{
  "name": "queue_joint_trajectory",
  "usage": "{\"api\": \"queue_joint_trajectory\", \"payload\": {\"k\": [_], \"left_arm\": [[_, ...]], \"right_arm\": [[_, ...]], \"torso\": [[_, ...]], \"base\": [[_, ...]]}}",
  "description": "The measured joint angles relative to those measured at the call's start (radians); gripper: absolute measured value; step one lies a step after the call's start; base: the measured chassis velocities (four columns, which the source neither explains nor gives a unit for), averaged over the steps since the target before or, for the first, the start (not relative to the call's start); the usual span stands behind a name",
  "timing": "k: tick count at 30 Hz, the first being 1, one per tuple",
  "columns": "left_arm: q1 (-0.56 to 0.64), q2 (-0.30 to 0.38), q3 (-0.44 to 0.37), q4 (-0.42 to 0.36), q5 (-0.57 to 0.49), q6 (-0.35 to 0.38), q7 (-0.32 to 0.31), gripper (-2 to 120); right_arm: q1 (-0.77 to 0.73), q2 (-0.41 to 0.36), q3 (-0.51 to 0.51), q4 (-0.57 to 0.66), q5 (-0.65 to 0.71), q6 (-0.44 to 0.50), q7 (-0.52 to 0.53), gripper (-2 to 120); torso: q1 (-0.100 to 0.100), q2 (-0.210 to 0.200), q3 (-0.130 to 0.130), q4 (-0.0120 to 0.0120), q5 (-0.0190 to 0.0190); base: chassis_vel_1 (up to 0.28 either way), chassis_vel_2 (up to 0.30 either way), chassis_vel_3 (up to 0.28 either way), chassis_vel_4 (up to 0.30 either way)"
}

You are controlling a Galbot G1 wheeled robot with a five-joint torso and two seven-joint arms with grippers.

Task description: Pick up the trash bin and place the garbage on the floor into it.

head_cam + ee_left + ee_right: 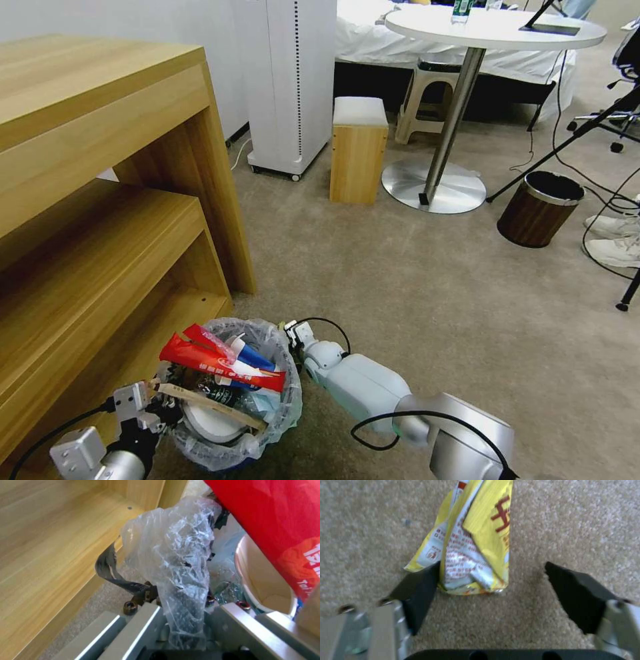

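Observation:
The trash bin (283, 407), lined with a crinkled plastic bag, is low beside the wooden shelf unit. My left gripper (143, 410) is shut on its rim; the left wrist view shows the fingers clamping the rim and the bag (176, 562). In the bin lie garbage pieces: red packets (213, 360), a blue-white cup (250, 353) and a wooden stick (207, 403). My right gripper (297, 331) reaches down to the floor (413, 287) just past the bin. It is open (491, 568), and a crumpled yellow packet (480, 530) lies on the carpet with its end between the fingers, against one pad (420, 592).
A wooden shelf unit (100, 200) stands close on the left. Farther off are a white appliance (293, 87), a small wooden stool (359, 150), a round table's metal base (433, 187), a dark brown bin (539, 208), cables and tripod legs. A person's shoes (613, 240) are at the right edge.

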Motion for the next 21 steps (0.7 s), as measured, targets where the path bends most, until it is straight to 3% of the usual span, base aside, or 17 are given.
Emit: {"api": "queue_joint_trajectory", "payload": {"k": [4, 16, 21], "left_arm": [[0.000, 0.000, -0.003, -0.001, 0.000, -0.001, 0.000, 1], [-0.005, -0.008, -0.003, 0.014, 0.007, -0.011, 0.003, 1], [-0.005, -0.002, -0.012, 0.019, 0.001, -0.011, 0.003, 1]], "right_arm": [[-0.005, 0.000, 0.003, -0.010, -0.014, 0.010, -0.009, 69], [-0.016, 0.001, 0.008, -0.030, -0.070, 0.054, -0.038, 21], [-0.023, 0.000, 0.012, -0.034, -0.083, 0.078, -0.049, 7]], "torso": [[0.000, 0.000, 0.000, 0.0000, 0.0000], [0.000, 0.000, 0.000, 0.0000, -0.0001], [0.000, 0.000, 0.000, -0.0003, -0.0003]], "base": [[0.000, 0.000, 0.000, 0.000], [0.000, 0.000, 0.000, 0.000], [0.000, 0.000, 0.000, 0.000]]}}
